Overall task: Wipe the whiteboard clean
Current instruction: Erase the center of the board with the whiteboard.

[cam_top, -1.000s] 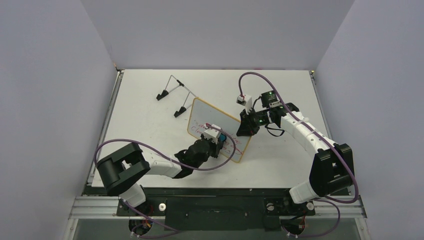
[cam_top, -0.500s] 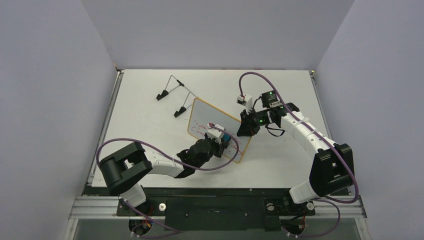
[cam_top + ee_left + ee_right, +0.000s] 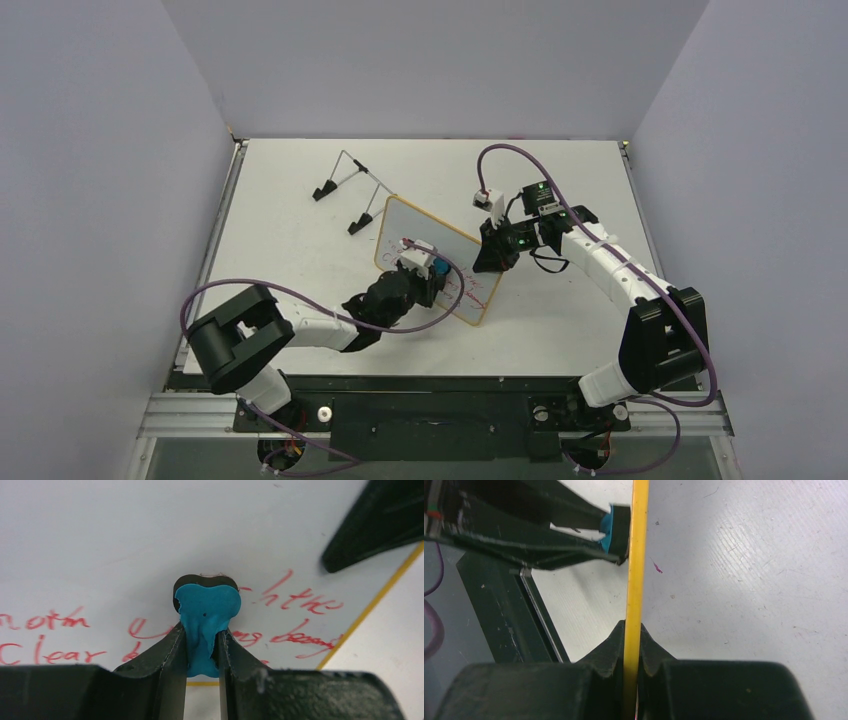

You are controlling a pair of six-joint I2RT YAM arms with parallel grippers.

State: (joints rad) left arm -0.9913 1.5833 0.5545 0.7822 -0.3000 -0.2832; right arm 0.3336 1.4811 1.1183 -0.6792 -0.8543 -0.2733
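Presently, item by item:

- Whiteboard (image 3: 408, 222): small white board with a thin yellow-orange rim, near the middle of the worktop (image 3: 290, 240). Its right edge sits between the jaws of the right hand (image 3: 491, 260). The right wrist view shows the board (image 3: 636, 575) edge-on. Red handwriting crosses the lower part of its face (image 3: 150, 540), and the word "clear" is legible. The upper part is blank.
- Right hand (image 3: 633, 630): clenched on the board's rim, one finger on each face.
- Left hand (image 3: 432, 280): grasping a blue eraser (image 3: 441, 268). In the left wrist view the hand (image 3: 202, 642) pinches the soft blue body so that it bulges above the fingertips.
- Eraser (image 3: 207, 605): its dark pad is pressed against the written face, among the red lines. From the right wrist the eraser (image 3: 610, 527) appears touching the board just beside the rim.
- Wire stand (image 3: 322, 192): thin wire with black feet, on the worktop behind and to the left of the board, joined to its upper left corner.
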